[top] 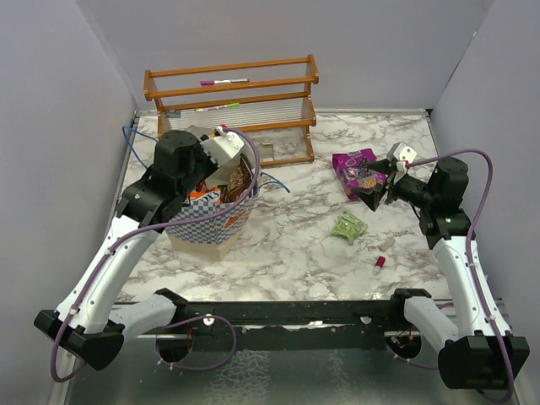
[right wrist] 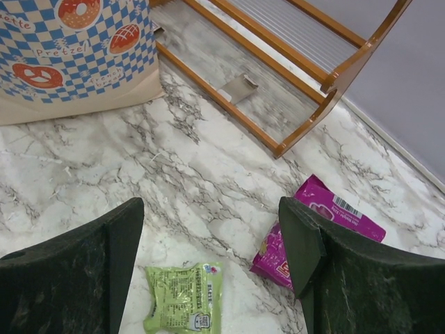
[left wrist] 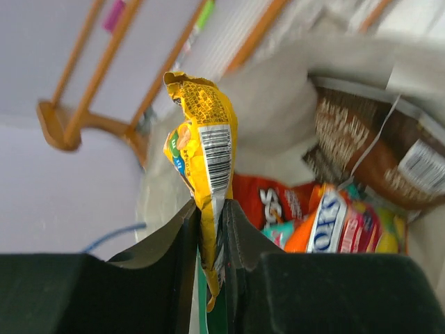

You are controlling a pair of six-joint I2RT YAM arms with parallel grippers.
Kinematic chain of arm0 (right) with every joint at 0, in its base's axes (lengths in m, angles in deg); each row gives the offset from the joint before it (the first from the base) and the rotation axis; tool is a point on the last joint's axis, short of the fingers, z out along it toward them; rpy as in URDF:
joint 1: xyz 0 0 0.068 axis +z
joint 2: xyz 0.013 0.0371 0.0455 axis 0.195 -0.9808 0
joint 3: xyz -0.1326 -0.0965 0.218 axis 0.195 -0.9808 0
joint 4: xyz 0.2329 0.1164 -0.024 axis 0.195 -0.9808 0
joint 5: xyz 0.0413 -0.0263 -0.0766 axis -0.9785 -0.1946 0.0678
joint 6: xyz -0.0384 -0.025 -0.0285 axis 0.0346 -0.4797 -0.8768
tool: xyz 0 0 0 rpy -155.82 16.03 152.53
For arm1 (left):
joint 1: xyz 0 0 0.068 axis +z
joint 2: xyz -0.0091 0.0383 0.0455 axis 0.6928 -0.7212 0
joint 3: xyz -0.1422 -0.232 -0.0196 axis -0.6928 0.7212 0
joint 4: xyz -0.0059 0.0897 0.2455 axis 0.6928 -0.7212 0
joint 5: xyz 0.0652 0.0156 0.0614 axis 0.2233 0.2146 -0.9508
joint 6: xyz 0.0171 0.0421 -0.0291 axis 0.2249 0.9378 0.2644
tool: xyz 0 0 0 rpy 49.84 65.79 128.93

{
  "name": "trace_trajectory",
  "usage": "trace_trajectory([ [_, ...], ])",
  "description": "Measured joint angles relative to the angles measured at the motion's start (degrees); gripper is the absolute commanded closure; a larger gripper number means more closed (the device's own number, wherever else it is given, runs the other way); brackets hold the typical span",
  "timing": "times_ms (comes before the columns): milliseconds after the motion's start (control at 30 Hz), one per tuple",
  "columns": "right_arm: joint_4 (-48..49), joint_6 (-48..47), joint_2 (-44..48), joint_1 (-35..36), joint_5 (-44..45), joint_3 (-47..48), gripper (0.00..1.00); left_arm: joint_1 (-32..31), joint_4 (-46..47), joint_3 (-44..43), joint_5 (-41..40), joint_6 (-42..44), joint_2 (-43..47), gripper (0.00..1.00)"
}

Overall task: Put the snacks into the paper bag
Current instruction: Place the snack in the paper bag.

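Marble table (top: 295, 236) is being left bare right of the paper bag (top: 207, 229), save the magenta pack (right wrist: 327, 216), light-green packet (right wrist: 182, 298) and small red item. A yellow packet (left wrist: 206, 136) is being clamped over the bag by the left gripper (left wrist: 211, 212); the right gripper (right wrist: 211, 212) is being held agape.

The paper bag (right wrist: 76, 62) is blue-and-white checkered, one packet (left wrist: 208, 132) yellow, one pack (right wrist: 334, 206) magenta, one sachet (right wrist: 182, 299) light-green

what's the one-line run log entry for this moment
left fingers: shut on yellow packet above paper bag | right fingers: open over table | on table: magenta pack, light-green packet, small red item
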Motion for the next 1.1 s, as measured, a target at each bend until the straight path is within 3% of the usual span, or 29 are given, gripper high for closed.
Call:
trace_trajectory([
  [267,0.15,-0.17,0.28,0.0,0.28,-0.17,0.21,1.7,-2.99,12.81,-8.83,4.87,0.76,1.0],
  [600,0.35,-0.57,0.39,0.0,0.42,-1.27,0.2,1.7,-2.27,13.38,-14.45,6.71,-4.48,0.95],
  [833,-0.07,-1.6,-1.2,0.0,0.85,-1.31,0.2,1.7,-1.7,13.4,-17.18,8.46,-7.52,0.73],
  [967,-0.98,-2.21,-2.16,0.0,1.4,-1.31,0.2,1.7,-1.07,13.31,-18.23,9.42,-8.0,0.43],
  [1100,-1.95,-3.21,-3.21,0.0,1.9,-1.2,0.2,1.7,0.02,12.81,-19.04,9.92,-8.11,0.25],
])
